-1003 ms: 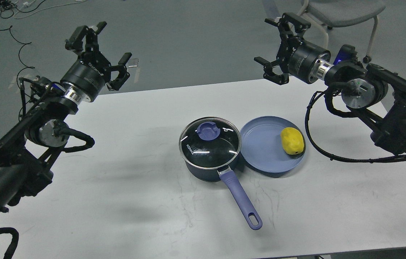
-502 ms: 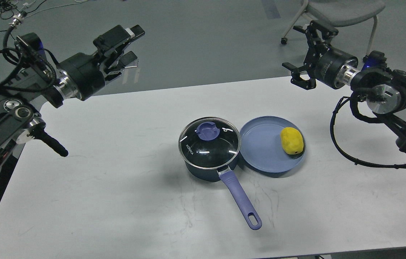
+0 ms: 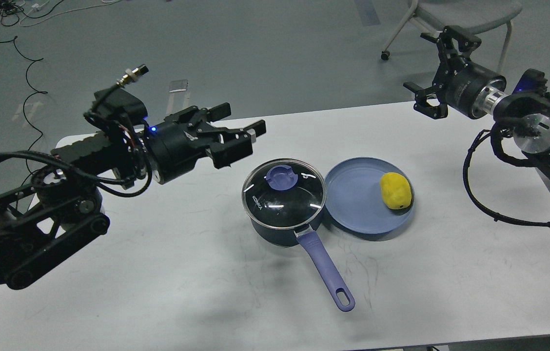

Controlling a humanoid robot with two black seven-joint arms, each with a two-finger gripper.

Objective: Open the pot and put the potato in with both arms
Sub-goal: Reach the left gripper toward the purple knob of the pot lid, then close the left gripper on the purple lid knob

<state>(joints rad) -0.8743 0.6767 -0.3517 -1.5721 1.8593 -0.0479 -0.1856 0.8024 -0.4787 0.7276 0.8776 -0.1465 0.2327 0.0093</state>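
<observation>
A dark pot (image 3: 275,229) with a glass lid (image 3: 260,197) and a blue knob (image 3: 282,176) stands at the table's middle, lid on. Its purple handle (image 3: 326,270) points toward me. A yellow potato (image 3: 396,190) lies on the right side of a blue plate (image 3: 353,204) just right of the pot. My left gripper (image 3: 245,119) is open and empty, hovering just left of and above the lid, fingers pointing right. My right gripper (image 3: 421,66) is open and empty, high over the table's far right edge, well beyond the potato.
The white table (image 3: 158,273) holds only the pot and plate. A grey chair (image 3: 465,12) stands behind the far right corner. Cables (image 3: 16,44) lie on the floor at the far left.
My left arm has swung down and to the right, bringing its gripper from the far left close to the pot lid. My right gripper has drawn back to the right. Pot, plate and potato have not moved.
</observation>
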